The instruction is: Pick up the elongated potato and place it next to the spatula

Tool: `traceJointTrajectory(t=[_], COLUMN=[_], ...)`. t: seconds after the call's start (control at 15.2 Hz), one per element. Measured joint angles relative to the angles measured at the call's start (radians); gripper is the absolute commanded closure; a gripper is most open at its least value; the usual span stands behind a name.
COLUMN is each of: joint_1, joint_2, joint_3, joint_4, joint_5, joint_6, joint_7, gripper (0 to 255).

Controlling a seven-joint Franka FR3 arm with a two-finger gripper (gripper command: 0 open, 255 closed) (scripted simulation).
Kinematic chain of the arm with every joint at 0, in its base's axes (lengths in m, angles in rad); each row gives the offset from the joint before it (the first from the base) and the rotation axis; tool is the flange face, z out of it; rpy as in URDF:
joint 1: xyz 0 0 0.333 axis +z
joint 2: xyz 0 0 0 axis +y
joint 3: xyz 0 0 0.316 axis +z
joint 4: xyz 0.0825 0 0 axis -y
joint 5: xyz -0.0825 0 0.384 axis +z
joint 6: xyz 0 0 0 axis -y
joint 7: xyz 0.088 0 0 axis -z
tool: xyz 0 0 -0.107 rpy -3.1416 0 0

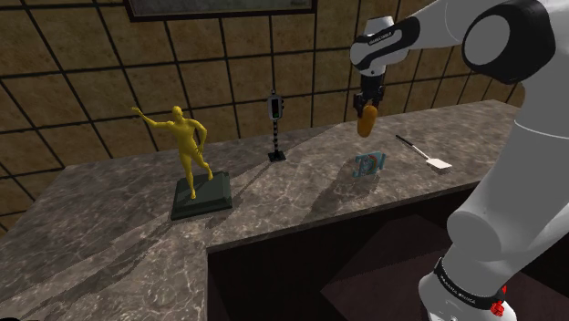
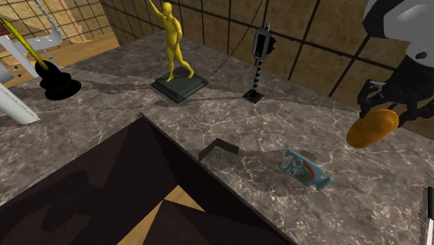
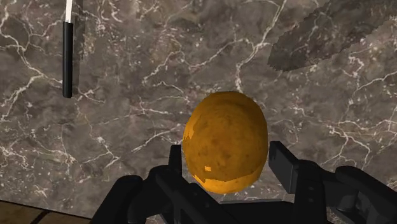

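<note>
An orange-brown elongated potato (image 1: pixel 367 119) hangs in the air above the marble counter (image 1: pixel 301 187), clasped in my black gripper (image 1: pixel 368 111), which is shut on it. In the second exterior view the potato (image 2: pixel 372 128) sits in the gripper (image 2: pixel 387 111) at the right, well above the surface. The wrist view has the potato (image 3: pixel 225 141) held between the fingers (image 3: pixel 287 167), the counter far below. The spatula (image 1: pixel 426 154), black-handled with a pale blade, lies on the counter toward the shoulder view's right, below and right of the gripper. Its handle (image 3: pixel 67 58) lies off to one side of the potato.
A small teal toy (image 1: pixel 369 165) lies on the counter under the gripper. A golden figurine on a dark base (image 1: pixel 195 155) and a black stand with a small device (image 1: pixel 275 128) stand further left. A dark cut-out (image 1: pixel 365 274) opens at the counter's front.
</note>
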Motion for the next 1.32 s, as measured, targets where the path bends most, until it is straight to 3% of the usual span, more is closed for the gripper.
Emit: traceJointTrajectory(t=[1.32], joint_1=[-0.004], joint_2=[0.092], joint_3=[0.003], joint_4=[-0.143], joint_5=[0.007], joint_6=[0.252], joint_7=[0.007], gripper=[255])
